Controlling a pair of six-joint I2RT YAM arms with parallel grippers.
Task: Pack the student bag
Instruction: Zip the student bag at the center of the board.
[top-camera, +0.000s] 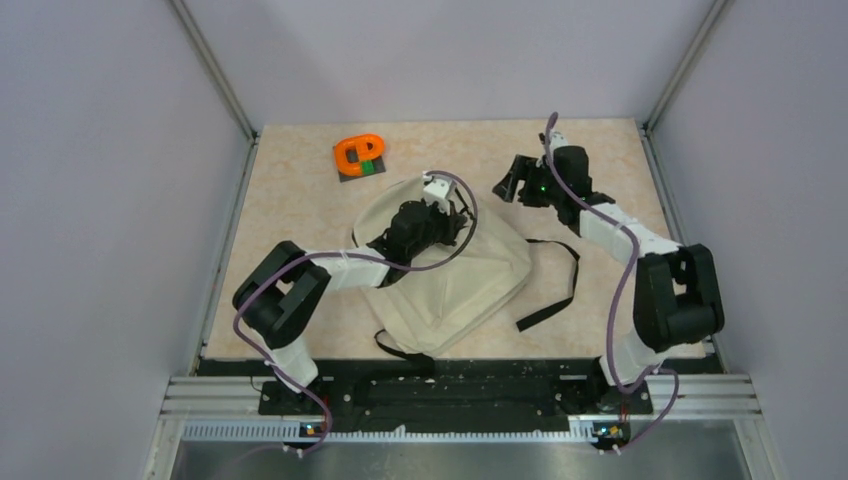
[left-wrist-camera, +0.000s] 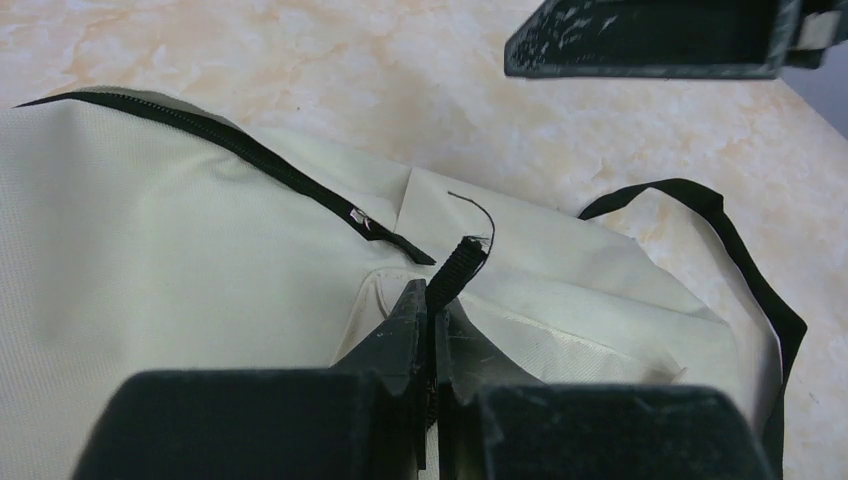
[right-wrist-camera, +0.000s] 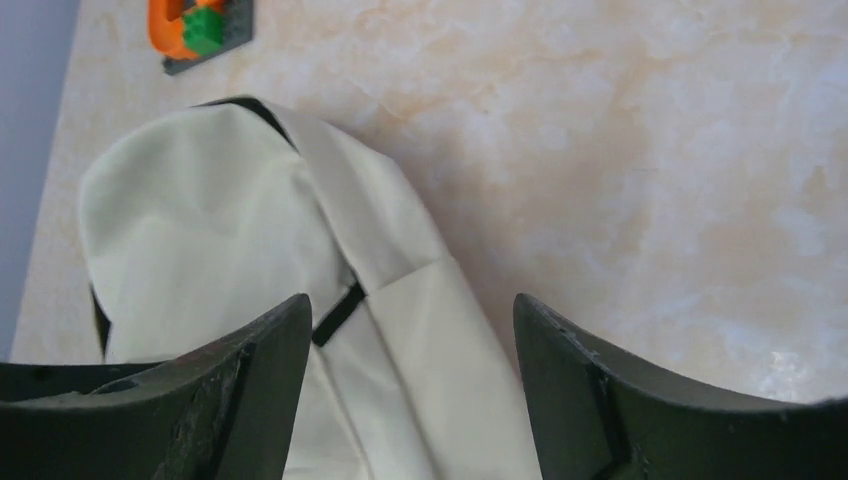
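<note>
Left wrist view: left claw (left-wrist-camera: 432, 300) clenched on a black webbing tab (left-wrist-camera: 458, 265) of the student bag (left-wrist-camera: 150, 290), which sprawls beneath it on the table (left-wrist-camera: 400, 60) (right claw (right-wrist-camera: 410, 310) released, bag below-left of it).

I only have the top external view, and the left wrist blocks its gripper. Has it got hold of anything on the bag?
Observer: Yes, the left gripper is shut on a short black ribbed tab of the student bag.
Operator: Where on the bag?
Observer: Just past the end of the black zipper.
Operator: Right gripper?
Observer: The right gripper is open, nothing between its fingers, above bag fabric and bare table.
</note>
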